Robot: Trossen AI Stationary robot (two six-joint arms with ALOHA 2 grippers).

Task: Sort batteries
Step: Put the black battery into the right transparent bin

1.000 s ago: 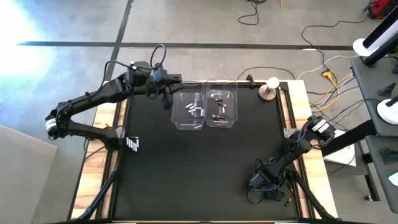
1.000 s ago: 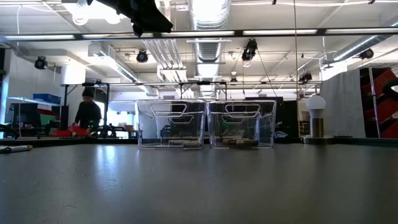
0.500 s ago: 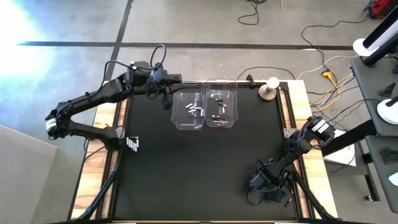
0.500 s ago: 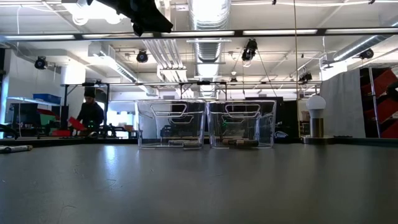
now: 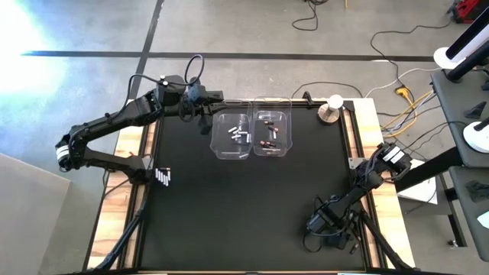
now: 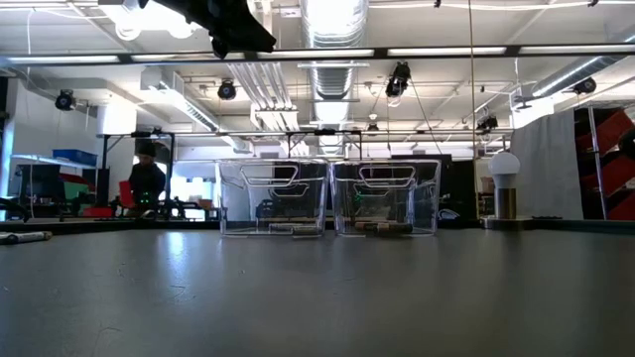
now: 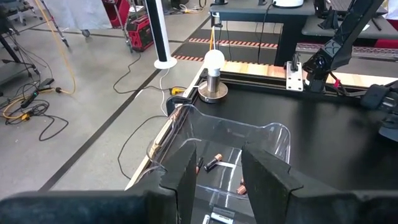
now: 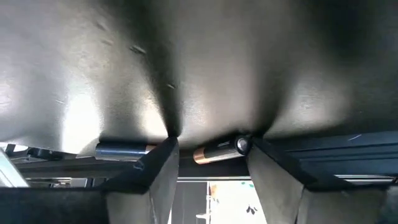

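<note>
Right gripper [image 8: 208, 163]: down at the near right edge of the mat [image 5: 252, 206], fingers apart with a gap between them, their tips pressed to the mat. One dark battery [image 8: 221, 150] with a copper-coloured end lies in that gap, not yet clamped. A second battery [image 8: 124, 150] lies just outside one finger.

Left gripper [image 7: 219, 180]: raised above the far left of the mat, just beside the left bin [image 5: 233, 135]. Fingers [image 7: 186, 175] part-open, nothing between them.

Bins: two clear bins stand side by side at the far middle of the mat, touching or nearly so. The left bin holds silvery-white cells [image 5: 237, 136]; the right bin [image 5: 273, 133] holds dark cells with reddish ends [image 5: 268, 142].

A further row of cells [image 5: 163, 177] lies at the mat's left edge, well apart from both grippers.

A round knob object [image 5: 331, 108] stands at the far right corner. A person [image 6: 146, 180] is in the room behind.
</note>
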